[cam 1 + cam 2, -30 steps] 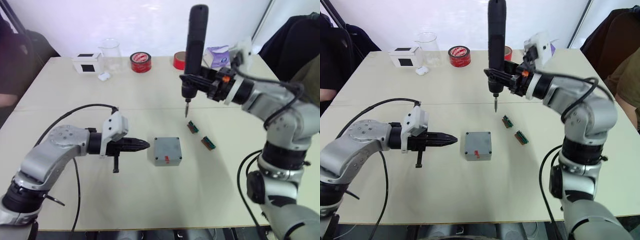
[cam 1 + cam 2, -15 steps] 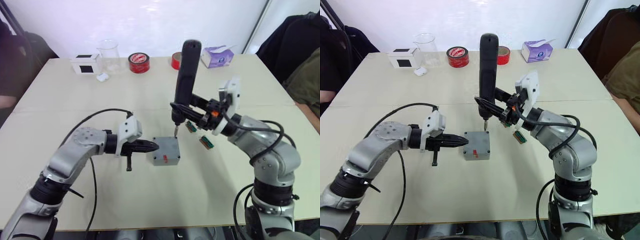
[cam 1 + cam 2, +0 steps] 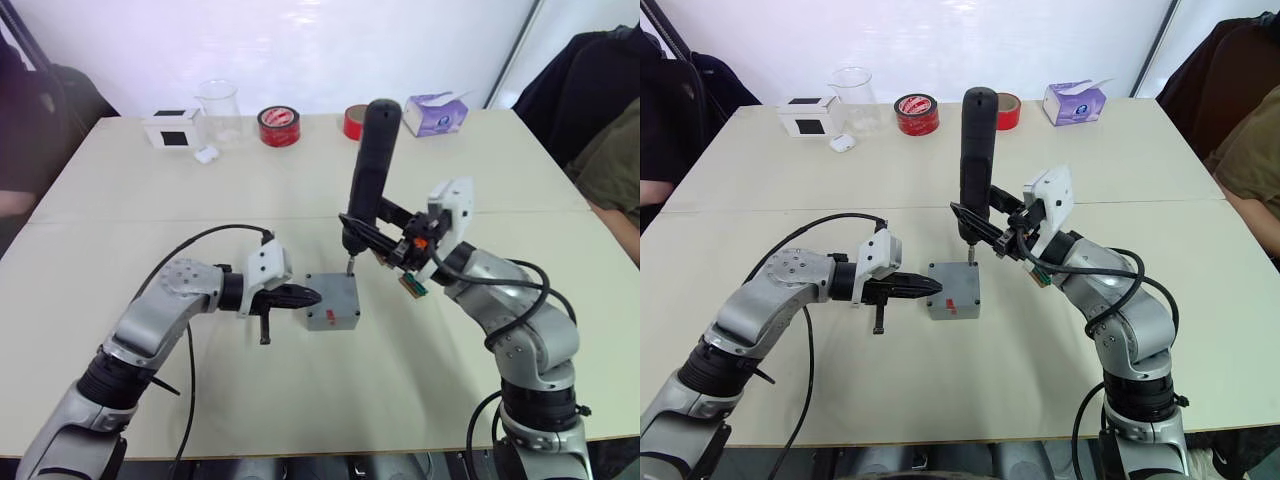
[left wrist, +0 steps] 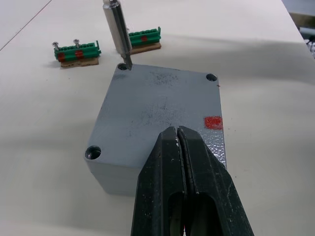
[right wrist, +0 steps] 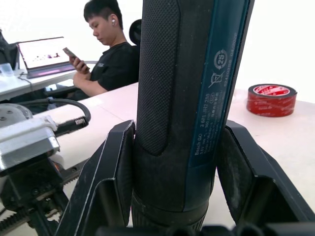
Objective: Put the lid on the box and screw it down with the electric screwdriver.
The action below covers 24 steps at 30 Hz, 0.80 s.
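While the lid [image 4: 160, 105] is sitting on the box [image 3: 334, 304], the right gripper [image 3: 390, 240], jaws clenched around the upright electric screwdriver [image 3: 367, 172], is setting its bit into a corner hole. Left gripper [image 4: 177, 147], jaws pressed together, is at the left edge of the box. Next: drive the screw squarely.

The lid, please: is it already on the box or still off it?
On. The lid lies flat and flush over the box, with the electric screwdriver bit in one corner hole.
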Tool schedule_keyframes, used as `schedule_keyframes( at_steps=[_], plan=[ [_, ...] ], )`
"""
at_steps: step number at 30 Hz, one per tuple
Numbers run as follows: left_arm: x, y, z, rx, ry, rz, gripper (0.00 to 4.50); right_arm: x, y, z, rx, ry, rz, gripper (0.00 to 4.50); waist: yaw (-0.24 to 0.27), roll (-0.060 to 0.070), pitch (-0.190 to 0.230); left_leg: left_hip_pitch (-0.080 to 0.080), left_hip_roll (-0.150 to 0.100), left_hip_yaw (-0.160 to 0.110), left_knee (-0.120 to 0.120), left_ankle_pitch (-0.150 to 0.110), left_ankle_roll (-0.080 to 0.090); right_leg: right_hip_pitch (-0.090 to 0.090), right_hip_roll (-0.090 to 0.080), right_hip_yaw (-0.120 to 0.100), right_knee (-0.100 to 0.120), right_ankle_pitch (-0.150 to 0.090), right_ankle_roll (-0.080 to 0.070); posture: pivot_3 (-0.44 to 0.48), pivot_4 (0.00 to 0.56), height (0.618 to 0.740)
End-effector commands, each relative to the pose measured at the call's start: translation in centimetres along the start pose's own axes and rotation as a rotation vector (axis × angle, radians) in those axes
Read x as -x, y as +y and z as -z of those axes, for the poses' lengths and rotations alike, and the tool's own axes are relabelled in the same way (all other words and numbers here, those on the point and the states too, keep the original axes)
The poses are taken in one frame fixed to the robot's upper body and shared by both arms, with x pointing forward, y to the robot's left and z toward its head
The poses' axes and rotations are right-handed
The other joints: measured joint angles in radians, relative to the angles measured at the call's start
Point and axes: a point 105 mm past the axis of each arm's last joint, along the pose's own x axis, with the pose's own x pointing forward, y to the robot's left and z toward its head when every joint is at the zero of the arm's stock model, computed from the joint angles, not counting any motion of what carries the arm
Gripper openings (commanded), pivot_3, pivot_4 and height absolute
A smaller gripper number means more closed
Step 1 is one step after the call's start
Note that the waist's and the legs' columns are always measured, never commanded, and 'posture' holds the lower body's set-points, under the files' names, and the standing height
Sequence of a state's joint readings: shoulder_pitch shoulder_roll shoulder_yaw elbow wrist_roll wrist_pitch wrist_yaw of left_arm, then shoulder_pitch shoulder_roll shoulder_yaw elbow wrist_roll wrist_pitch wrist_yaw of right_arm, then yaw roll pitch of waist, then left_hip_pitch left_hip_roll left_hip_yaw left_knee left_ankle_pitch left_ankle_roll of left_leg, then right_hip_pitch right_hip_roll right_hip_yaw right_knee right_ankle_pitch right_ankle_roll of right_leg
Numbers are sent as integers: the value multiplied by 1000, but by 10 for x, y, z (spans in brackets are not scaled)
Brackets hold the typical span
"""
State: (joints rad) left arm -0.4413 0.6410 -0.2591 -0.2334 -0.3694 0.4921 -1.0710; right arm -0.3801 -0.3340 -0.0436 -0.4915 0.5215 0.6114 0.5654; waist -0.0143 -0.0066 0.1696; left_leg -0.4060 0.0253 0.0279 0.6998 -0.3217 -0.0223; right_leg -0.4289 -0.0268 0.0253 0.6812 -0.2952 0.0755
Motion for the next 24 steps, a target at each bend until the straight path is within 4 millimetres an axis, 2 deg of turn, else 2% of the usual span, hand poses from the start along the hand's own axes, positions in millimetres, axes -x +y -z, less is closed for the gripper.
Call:
schedule_keyframes(
  at_steps=[1,12,24],
  plan=[
    [-2,-2,-2,-17,-2,9,0,0,-1,-16,77,-73,14,1833,0,0,0,0,0,0,0,0,0,0,0,0,0,0,0,0,150,740],
    [-4,0,-5,-17,-9,3,0,3,-1,-7,121,-29,-5,1833,1,0,0,0,0,0,0,0,0,0,0,0,0,0,0,0,150,740],
    [-11,6,-3,-5,-7,-12,0,7,19,8,98,27,-88,1833,1,-1,-1,3,0,0,0,0,0,3,0,0,1,0,0,0,150,740]
  ],
)
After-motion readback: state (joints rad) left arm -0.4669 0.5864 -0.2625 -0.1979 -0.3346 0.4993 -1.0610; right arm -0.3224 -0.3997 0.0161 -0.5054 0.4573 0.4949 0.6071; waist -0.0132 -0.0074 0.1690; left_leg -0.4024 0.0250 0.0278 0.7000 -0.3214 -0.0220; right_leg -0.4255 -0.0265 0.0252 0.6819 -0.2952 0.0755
